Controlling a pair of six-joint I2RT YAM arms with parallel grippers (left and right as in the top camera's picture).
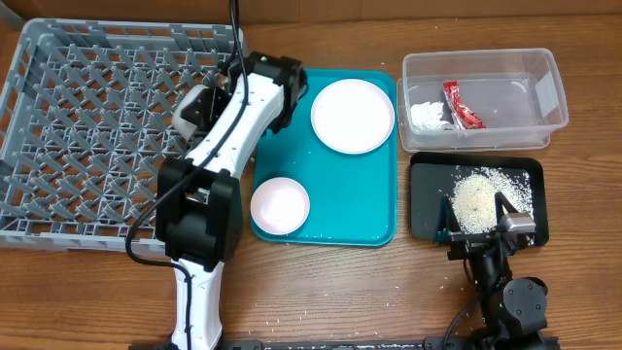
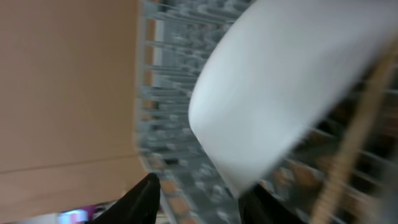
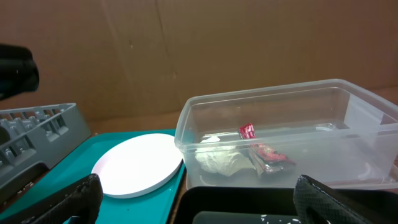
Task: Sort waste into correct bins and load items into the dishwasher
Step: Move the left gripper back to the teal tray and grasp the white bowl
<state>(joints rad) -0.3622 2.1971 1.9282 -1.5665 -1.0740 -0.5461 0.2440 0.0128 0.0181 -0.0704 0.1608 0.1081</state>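
One bowl (image 2: 280,87) over rack (image 1: 97,126) edge

The left arm (image 1: 228,126) is presenting white link shells joined by black joint housings. A black cable (image 1: 234,29) is trailing away behind the left gripper (image 2: 199,186), whose fingers (image 2: 144,200) are showing matte black. The right arm (image 1: 505,287) is showing black throughout, and a grey block (image 1: 518,224) is sitting just beside the right gripper (image 1: 476,209).
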